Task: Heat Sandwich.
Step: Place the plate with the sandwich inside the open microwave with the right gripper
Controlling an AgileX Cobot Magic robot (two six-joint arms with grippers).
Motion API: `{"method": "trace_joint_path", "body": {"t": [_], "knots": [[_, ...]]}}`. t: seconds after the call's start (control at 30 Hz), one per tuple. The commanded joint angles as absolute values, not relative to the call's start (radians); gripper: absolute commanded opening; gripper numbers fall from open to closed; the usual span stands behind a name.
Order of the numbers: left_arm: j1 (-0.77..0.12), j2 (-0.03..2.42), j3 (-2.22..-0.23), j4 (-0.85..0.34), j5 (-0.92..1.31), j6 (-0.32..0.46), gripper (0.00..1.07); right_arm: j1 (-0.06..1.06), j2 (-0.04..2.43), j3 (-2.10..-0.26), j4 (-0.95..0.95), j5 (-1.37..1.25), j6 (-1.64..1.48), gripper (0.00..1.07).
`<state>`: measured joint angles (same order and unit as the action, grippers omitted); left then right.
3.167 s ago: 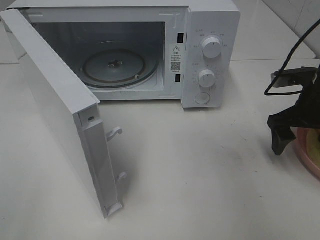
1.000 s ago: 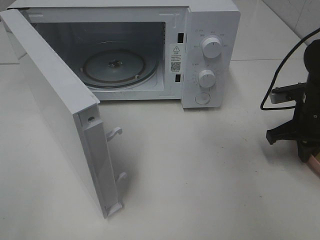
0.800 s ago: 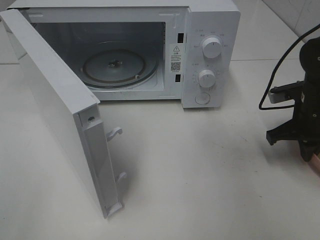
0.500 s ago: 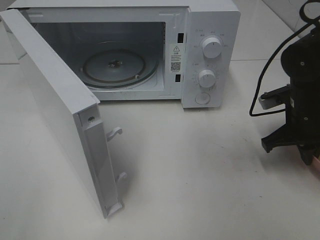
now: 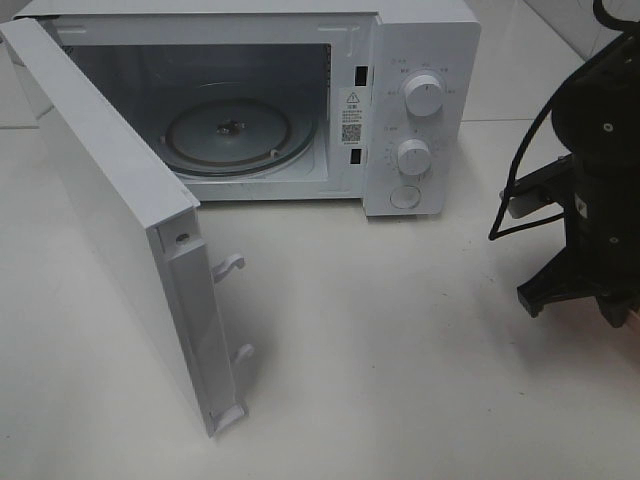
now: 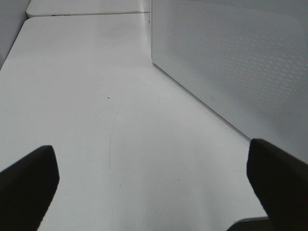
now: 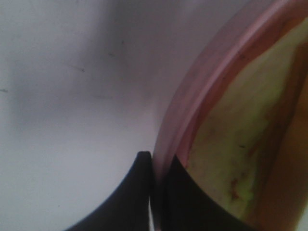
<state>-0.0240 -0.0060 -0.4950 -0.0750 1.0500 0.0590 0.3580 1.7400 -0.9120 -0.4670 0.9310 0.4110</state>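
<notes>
Sandwich (image 7: 230,144) was lying on the pink plate (image 7: 192,96) at the right edge of the desk (image 5: 400,340), about halfway along that edge. In the right wrist view I saw only a part of the sandwich: a pale green and yellow layer, and an orange band beside it. In the high view the right arm (image 5: 600,170) covered it fully.

The right gripper (image 7: 161,195) was closed narrow on the rim of the plate, with one dark finger (image 7: 137,192) on the outer side of the rim and the other on the inner side, just beside the sandwich. I could not tell if the plate was resting on the desk or was already lifted.

The left gripper (image 6: 151,187) was opened wide and held nothing. Its two fingertips stood well apart over the bare desk on the left side, near the outer face of the microwave door (image 5: 110,200).

The microwave (image 5: 445,50) stood at the far edge of the desk. Its door was swung open toward the near left corner, and the glass turntable (image 5: 228,135) inside carried nothing. Two white knobs (image 5: 425,97) were on its right panel. A black cable (image 5: 512,195) hung from the right arm.
</notes>
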Motion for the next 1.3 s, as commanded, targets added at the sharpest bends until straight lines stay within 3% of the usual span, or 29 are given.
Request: {"method": "trace_joint_path", "body": {"t": [0.03, 0.7, 1.3], "knots": [[-0.028, -0.026, -0.491, -0.08, 1.036, 0.057, 1.0, 0.405, 1.669, -0.863, -0.486, 0.964, 0.424, 0.0], [-0.028, -0.026, -0.491, -0.08, 1.036, 0.057, 1.0, 0.731, 1.363, -0.773, -0.486, 1.084, 0.389, 0.0], [-0.028, -0.026, -0.491, -0.08, 1.036, 0.057, 1.0, 1.015, 1.246, -0.764, -0.487, 1.212, 0.254, 0.0]]}}
